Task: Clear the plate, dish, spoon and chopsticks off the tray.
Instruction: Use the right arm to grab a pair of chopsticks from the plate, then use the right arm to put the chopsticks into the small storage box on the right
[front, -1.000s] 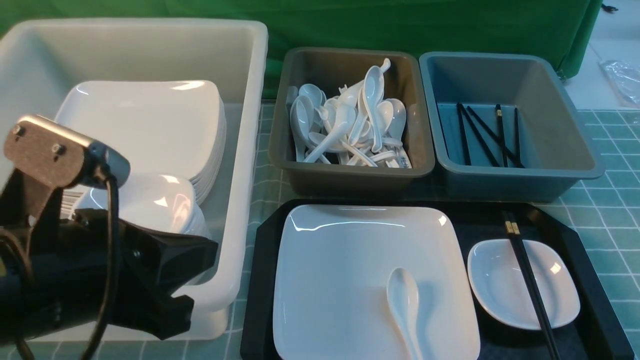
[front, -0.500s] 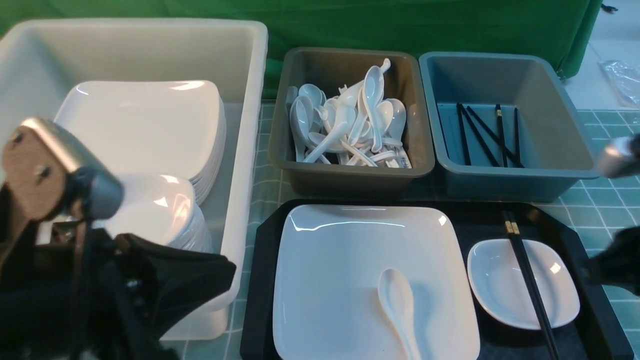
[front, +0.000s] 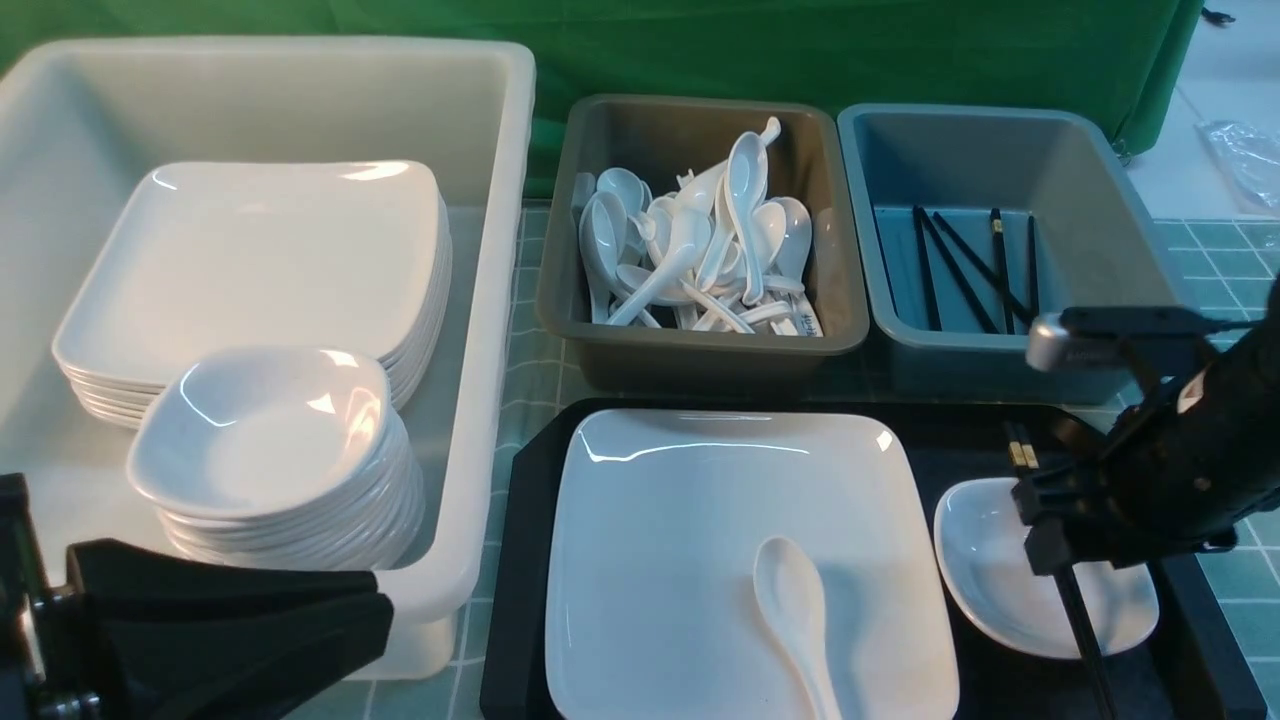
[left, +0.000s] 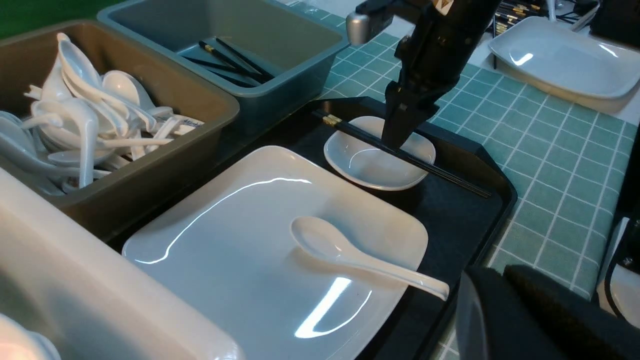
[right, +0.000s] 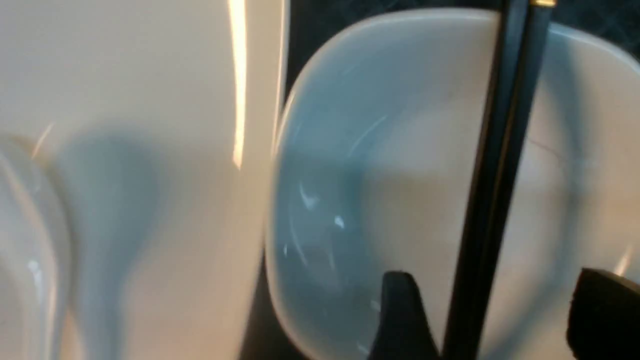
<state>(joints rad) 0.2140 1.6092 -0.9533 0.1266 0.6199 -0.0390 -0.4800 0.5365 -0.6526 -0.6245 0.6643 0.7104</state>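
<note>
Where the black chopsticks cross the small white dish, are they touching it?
Touching. The left wrist view shows the chopsticks lying across the dish, resting on its rim at both sides with no gap.

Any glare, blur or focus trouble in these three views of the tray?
Front view: sharp, only thin light streaks on the plate. Left wrist view: broad glare bands across the plate, soft shadow beside the spoon. Right wrist view: too close, dish and chopsticks blurred.
</note>
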